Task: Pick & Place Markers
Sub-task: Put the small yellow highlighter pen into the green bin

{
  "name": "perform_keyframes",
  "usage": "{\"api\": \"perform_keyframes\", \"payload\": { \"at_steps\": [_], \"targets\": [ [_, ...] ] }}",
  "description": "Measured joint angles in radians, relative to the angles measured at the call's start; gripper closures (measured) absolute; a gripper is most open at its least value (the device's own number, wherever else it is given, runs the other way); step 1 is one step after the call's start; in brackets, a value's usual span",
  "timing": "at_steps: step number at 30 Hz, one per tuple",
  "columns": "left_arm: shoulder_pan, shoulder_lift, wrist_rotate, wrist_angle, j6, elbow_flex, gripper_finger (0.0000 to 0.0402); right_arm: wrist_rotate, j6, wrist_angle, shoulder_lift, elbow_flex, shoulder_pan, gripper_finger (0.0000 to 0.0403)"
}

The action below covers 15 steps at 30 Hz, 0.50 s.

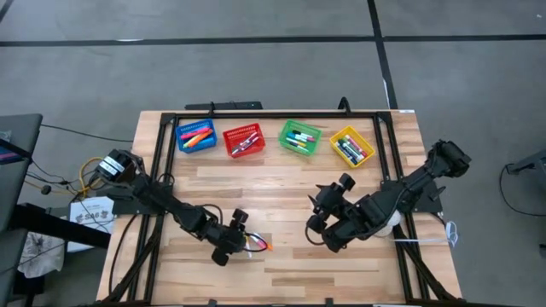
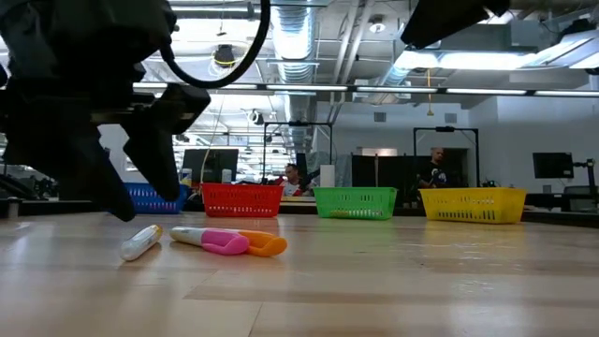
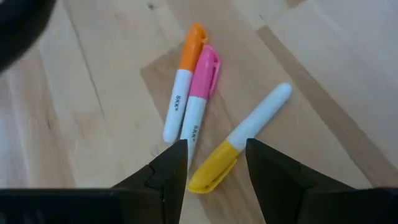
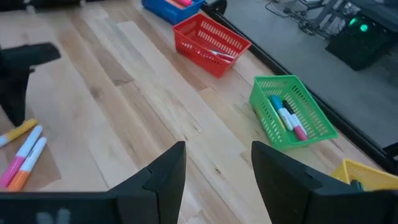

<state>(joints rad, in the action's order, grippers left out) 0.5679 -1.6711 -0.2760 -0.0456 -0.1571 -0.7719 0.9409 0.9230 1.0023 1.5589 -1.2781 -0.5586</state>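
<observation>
Three markers (image 1: 258, 246) lie close together on the wooden table near its front left. In the left wrist view they are an orange-capped marker (image 3: 181, 87), a pink-capped one (image 3: 200, 93) beside it, and a yellow-capped one (image 3: 239, 144) lying apart at an angle. My left gripper (image 3: 211, 168) is open just above them, slanting down, and the yellow cap (image 3: 211, 174) shows in the gap between its fingers. In the low view the left gripper (image 2: 148, 201) hangs just above the markers without touching. My right gripper (image 4: 217, 177) is open and holds nothing, raised over the table's right middle (image 1: 317, 226).
Four small mesh baskets stand in a row along the far edge: blue (image 1: 196, 136), red (image 1: 243, 141), green (image 1: 299, 138) and yellow (image 1: 352, 147), each with markers inside. A black frame rail (image 1: 256, 113) runs behind them. Bare wood lies between the arms and the baskets.
</observation>
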Motion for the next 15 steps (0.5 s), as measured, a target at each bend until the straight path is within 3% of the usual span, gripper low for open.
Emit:
{"api": "perform_keyframes", "payload": {
  "at_steps": [8, 15],
  "targets": [
    [-0.032, 0.0, 0.15, 0.0, -0.147, 0.0, 0.0239, 0.0, 0.028, -0.031, 0.0, 0.0, 0.033, 0.0229],
    [-0.069, 0.0, 0.157, 0.006, -0.183, 0.026, 0.0239, 0.0, 0.028, -0.043, 0.0, 0.0, 0.046, 0.0228]
  ]
}}
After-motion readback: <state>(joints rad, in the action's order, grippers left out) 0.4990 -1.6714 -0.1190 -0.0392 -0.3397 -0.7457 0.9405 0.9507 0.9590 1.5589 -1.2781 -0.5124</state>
